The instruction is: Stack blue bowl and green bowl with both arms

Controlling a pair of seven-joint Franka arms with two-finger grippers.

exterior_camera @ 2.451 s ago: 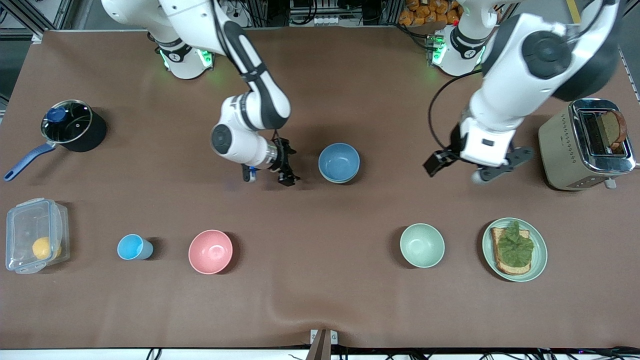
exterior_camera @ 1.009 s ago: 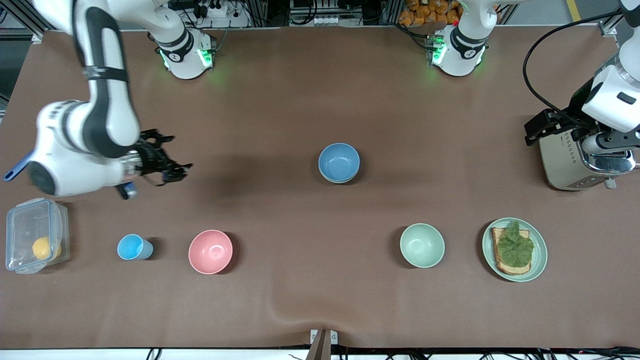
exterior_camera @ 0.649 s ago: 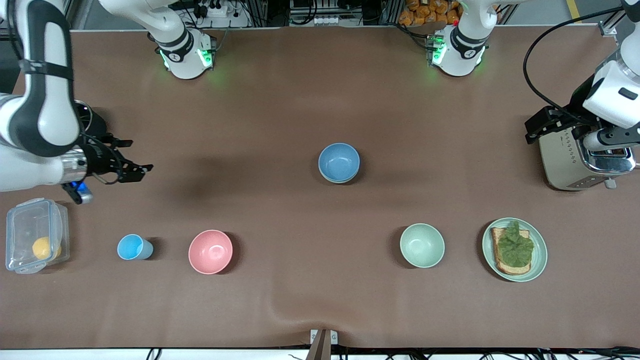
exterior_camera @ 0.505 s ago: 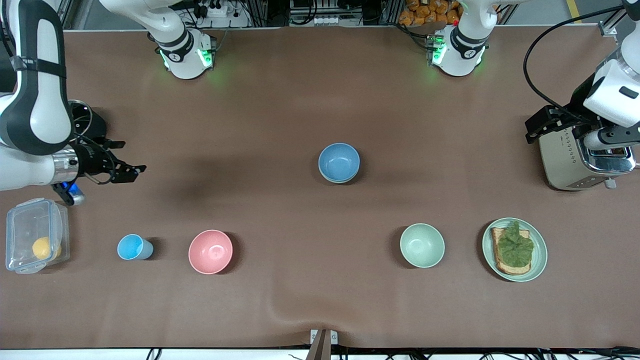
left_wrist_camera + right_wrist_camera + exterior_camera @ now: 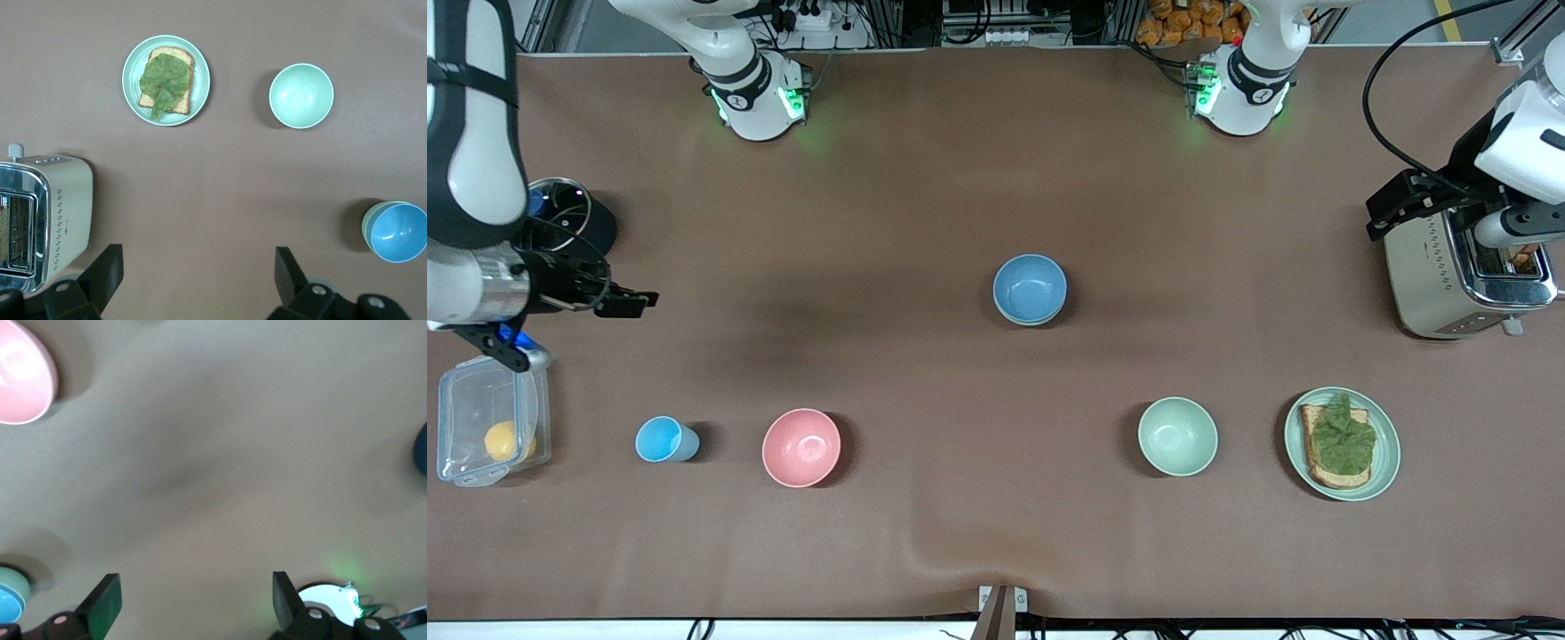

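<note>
Front view: two green bowls (image 5: pixel 1177 436), apparently.

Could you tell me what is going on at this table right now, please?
Nothing is being handled. The blue bowl sits nested in a green bowl mid-table, so the stack looks done. A second green bowl stands alone nearer the camera. Both arms are out at the table's ends: the left pincer open over the toaster, the right pincer open beside the saucepan.

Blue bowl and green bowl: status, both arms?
Left gripper open over the toaster; right gripper open beside the pot. Blue bowl nested in green bowl, mid-table. Nothing blocking.
</note>
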